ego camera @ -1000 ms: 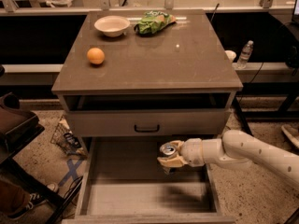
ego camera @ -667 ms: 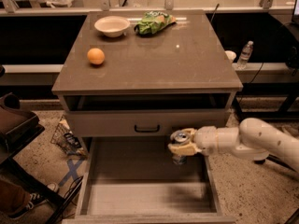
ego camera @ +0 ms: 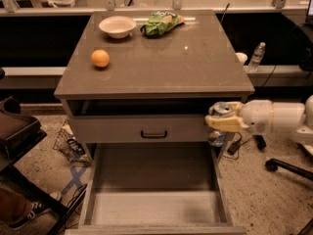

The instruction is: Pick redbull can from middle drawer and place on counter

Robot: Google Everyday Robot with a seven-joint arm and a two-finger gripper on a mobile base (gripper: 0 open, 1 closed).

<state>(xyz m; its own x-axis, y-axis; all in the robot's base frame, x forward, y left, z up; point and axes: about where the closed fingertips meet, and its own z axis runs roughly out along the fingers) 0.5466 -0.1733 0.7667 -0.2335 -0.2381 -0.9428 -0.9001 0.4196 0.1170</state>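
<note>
My gripper [ego camera: 221,117] is shut on the redbull can [ego camera: 221,109], whose silver top shows above the yellowish fingers [ego camera: 226,123]. It holds the can in the air beside the cabinet's right front corner, just below the edge of the counter [ego camera: 161,62]. The middle drawer [ego camera: 152,199] is pulled wide open below, its bare floor showing nothing on it. The white arm reaches in from the right.
On the counter stand an orange [ego camera: 100,58], a white bowl [ego camera: 117,26] and a green bag [ego camera: 160,22]. The drawer with a dark bar handle [ego camera: 154,133] is shut above. A water bottle [ego camera: 257,57] stands at right. A chair base [ego camera: 288,168] lies right.
My gripper has lifted the can out of the middle drawer and moved it up and to the right, to the cabinet's right front corner.
</note>
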